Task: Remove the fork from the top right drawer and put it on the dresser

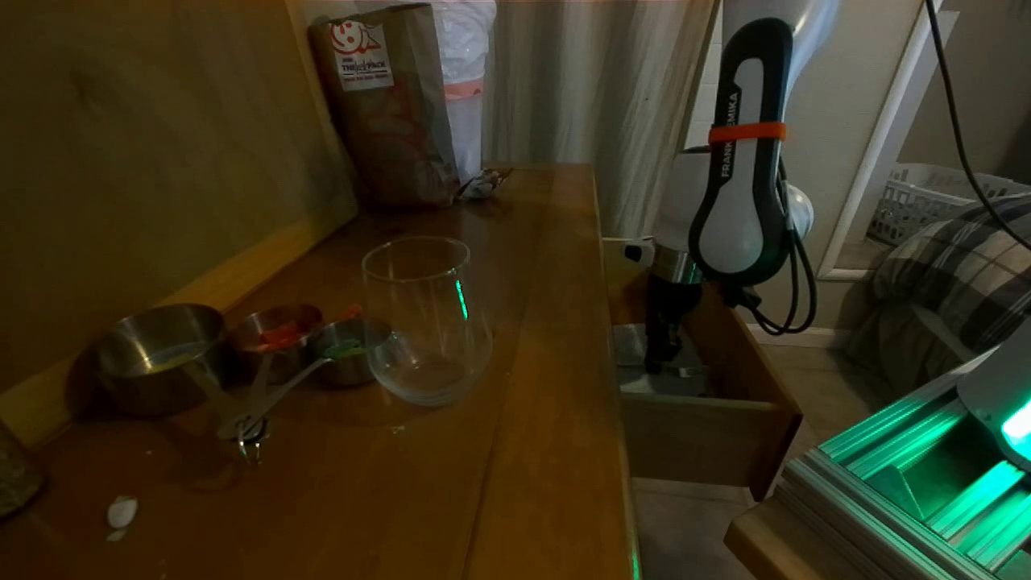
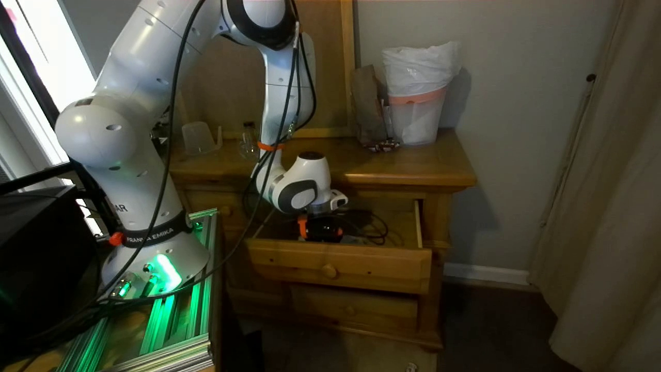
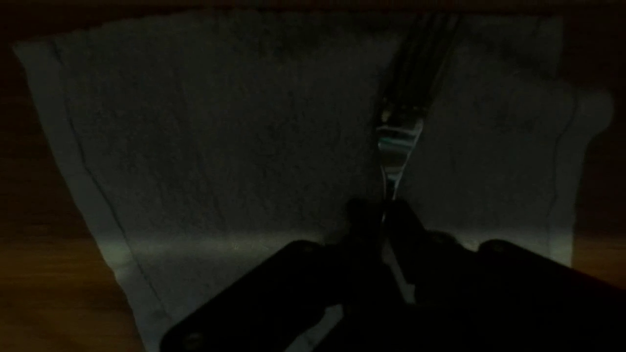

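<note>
The fork (image 3: 398, 142) lies on the pale grey sheet (image 3: 220, 146) that covers the drawer floor, tines pointing to the top of the wrist view. My gripper (image 3: 381, 215) has its dark fingertips drawn close together on the fork's neck; the handle is hidden behind and between the fingers. The wrist view is very dark. The top right drawer (image 2: 299, 261) is pulled open, and my gripper (image 1: 662, 362) reaches down inside it in an exterior view (image 1: 701, 439). The dresser (image 2: 418, 168) has a broad brown top, also seen in an exterior view (image 1: 548, 338).
On the dresser top stand a stemless glass (image 1: 427, 346), metal measuring cups (image 1: 161, 362), a paper bag (image 1: 395, 121) and a white-lined bin (image 2: 421, 98). A crumpled wrapper (image 1: 485, 184) lies by the bag. The drawer walls (image 1: 745, 362) surround my gripper.
</note>
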### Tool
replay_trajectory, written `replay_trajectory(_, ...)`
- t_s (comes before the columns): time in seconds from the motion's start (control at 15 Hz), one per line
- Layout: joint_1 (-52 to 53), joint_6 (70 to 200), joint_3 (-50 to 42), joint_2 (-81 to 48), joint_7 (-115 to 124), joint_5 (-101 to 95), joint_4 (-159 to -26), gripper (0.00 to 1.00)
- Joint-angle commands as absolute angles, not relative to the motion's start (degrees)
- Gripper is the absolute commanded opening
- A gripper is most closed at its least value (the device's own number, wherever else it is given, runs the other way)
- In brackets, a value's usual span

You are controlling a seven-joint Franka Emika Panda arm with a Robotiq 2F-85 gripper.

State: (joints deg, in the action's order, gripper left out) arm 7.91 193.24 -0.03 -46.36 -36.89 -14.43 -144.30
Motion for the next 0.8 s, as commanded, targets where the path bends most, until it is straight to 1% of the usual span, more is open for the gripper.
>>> replay_trajectory(0.0,7.5,191.9,-0.4,-47.1,-34.6,-17.4,-143.1,0.00)
replay_trajectory(0.33,6.8,191.2,-0.1,-45.0,-34.4,-18.5,-144.1,0.02)
replay_trajectory(0.73,3.8,190.6,1.2,-36.7,-30.9,-17.9,-147.3,0.02)
